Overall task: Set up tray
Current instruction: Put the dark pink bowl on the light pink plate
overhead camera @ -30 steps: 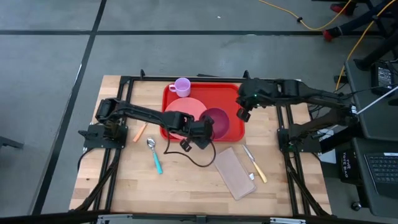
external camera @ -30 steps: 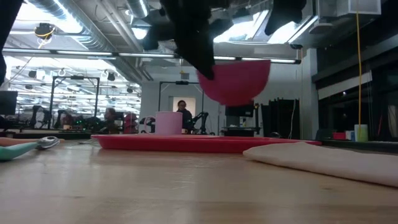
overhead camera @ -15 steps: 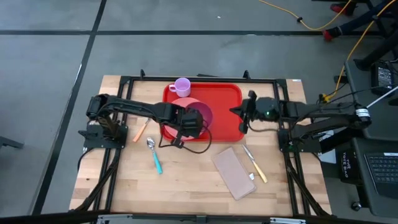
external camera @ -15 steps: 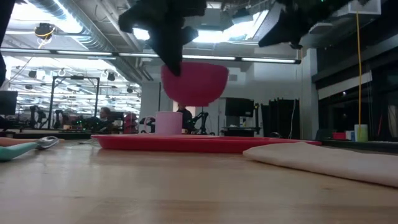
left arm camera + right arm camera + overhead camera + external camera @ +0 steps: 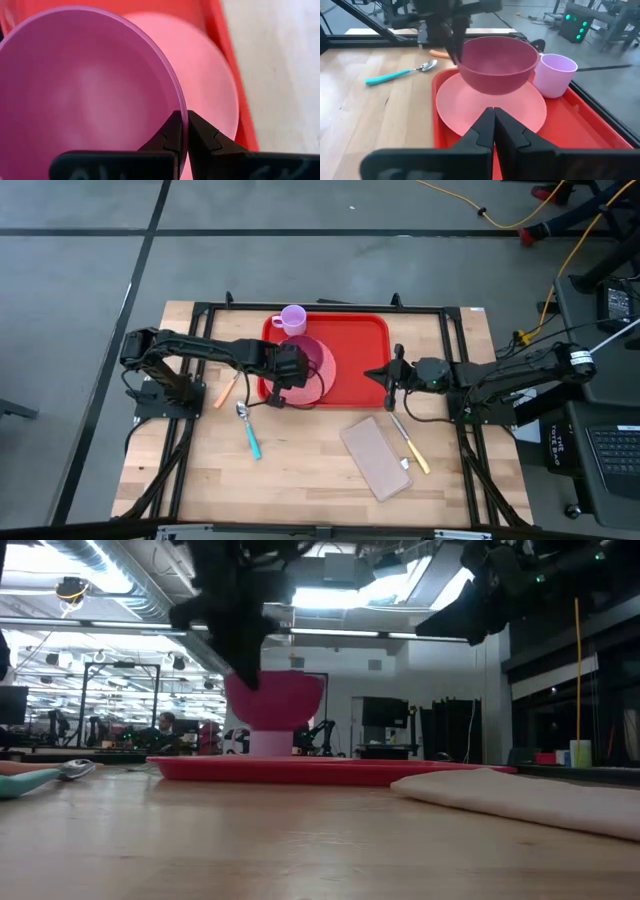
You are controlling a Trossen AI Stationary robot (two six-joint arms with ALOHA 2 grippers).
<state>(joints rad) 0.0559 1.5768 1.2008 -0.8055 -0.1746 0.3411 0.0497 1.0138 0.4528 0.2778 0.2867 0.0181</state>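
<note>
Magenta bowl pinched by left gripper above plate

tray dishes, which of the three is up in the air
The magenta plastic bowl: the left tool holds its rim above the round pink plate, while plate and lilac cup rest on the red tray.

Both arms matte black, built of slim tube links joined by bulkier rounded joint housings. Left arm: black cable runs along the links and hangs in a loose loop near the wrist. Right arm: small white band or label near its far right joint; cable follows the link. Left gripper: two flat black fingers tapering to narrow tips, with stepped notches on the outer edges, mounted on a wide black crossbar. Right gripper: same tapered black fingers and crossbar; tips pressed together.
</note>
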